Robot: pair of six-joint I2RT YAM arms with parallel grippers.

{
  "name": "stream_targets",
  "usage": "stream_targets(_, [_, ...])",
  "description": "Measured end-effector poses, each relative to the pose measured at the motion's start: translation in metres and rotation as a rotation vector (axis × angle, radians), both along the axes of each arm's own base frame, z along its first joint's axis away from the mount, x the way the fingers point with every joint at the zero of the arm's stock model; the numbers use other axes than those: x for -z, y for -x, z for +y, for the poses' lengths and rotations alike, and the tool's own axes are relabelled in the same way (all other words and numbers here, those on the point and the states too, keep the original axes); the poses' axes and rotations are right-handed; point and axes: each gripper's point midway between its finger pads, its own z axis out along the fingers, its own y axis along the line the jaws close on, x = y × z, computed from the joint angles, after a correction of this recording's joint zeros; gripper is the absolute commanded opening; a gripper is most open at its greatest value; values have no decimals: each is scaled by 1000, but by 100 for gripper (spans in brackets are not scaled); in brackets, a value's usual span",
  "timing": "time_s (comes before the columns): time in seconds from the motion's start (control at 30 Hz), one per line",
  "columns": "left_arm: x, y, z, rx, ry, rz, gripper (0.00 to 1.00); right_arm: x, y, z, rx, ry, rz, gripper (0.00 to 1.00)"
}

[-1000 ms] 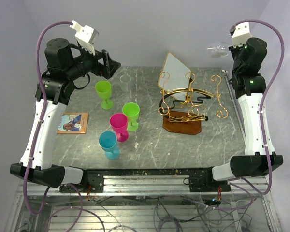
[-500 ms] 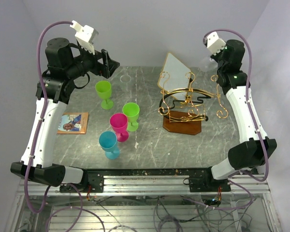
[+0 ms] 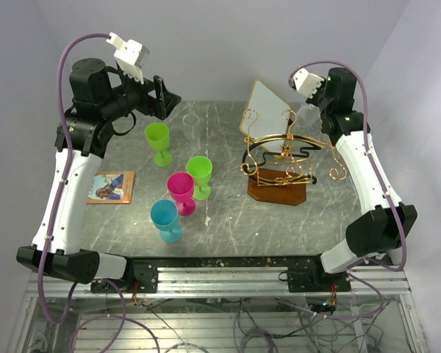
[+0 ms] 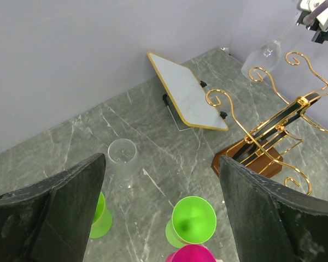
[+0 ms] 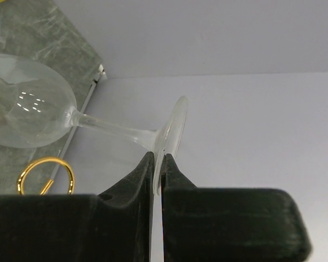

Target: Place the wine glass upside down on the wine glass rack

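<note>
Right arm [image 3: 360,162] swung left since earlier; my right gripper [image 5: 158,158] pinches glass [image 5: 27,103] foot, glass tilted near rack's [image 3: 287,158] top scrolls. Left gripper [image 3: 165,94] spread wide above tabletop [image 3: 228,213]. Coloured cups [image 3: 181,187] upright.

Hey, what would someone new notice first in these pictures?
The ornate gold wire rack on its wooden base stands out right of centre. Left of it, four bright goblets cluster. Up at the back right, the right tool pinches a clear wine glass by its foot.
</note>
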Motion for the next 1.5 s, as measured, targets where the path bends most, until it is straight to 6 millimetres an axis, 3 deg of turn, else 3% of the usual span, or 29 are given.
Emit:
stream_targets(0.67, [3,-1,3,-6,0,6,95,50,11,25,-114,52,194,0])
stream_targets(1.0, [3,0,3,-4,0,6,95,57,29,34,-135,64,237,0])
stream_targets(1.5, [3,1,1,10,2,6,95,61,56,19,-77,93,266,0])
